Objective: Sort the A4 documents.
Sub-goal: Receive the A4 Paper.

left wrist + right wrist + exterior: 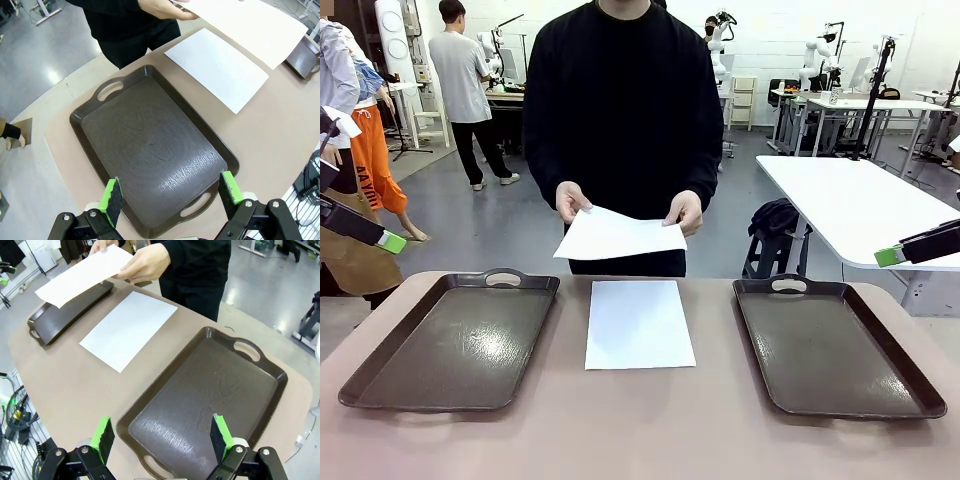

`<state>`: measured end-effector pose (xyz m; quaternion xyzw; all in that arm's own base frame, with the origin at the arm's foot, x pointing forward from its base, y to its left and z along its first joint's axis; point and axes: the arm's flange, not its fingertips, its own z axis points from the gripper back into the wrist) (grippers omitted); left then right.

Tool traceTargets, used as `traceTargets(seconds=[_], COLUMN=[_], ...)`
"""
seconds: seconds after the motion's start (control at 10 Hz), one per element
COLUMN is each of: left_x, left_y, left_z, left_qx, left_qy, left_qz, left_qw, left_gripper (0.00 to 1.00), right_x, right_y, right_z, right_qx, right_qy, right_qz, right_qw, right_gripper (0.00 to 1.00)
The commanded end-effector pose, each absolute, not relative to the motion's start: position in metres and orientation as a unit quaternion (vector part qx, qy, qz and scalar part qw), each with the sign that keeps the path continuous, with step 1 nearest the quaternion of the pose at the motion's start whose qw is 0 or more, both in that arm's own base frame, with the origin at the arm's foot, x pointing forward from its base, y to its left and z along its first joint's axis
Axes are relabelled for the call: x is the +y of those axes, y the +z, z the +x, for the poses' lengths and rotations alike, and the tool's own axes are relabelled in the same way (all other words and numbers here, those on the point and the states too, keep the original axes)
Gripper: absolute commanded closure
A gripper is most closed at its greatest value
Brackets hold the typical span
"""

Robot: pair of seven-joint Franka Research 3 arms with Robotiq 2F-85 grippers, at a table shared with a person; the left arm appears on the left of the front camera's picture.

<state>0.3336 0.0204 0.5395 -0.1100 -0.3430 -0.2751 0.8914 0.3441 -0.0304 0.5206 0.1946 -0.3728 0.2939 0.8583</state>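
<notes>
While on table (640, 435), one document (640, 325) flat.

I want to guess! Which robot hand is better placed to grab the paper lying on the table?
Nearly a tie, maybe left. The left hand and right hand are both open, but the paper lies slightly closer to the left tray than the right tray.

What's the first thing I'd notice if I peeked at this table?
A person in black at the far side holds a thin white sheet of paper above the beige table. Another white paper sheet lies flat in the middle, between two dark brown handled trays, one left, one right.
</notes>
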Motion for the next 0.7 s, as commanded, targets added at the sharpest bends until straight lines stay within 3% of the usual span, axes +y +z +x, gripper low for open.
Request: traceTargets(seconds=[0.0,0.6], left_x=[0.0221,0.0221], left_y=[0.5396,0.5396], left_z=[0.3338,0.3338], left_qx=[-0.345,-0.345], left_qy=[-0.276,-0.276], left_qz=[-0.109,-0.109], left_qw=[0.891,0.891], left_gripper=[0.00,0.00], right_x=[-0.0298,-0.0298], right_y=[0.5195,0.5195], right_z=[0.3449,0.3449], right_qx=[-0.373,-0.373], right_qy=[0.294,0.294], right_qz=[0.202,0.202], right_qw=[0.856,0.856], right_gripper=[0.00,0.00])
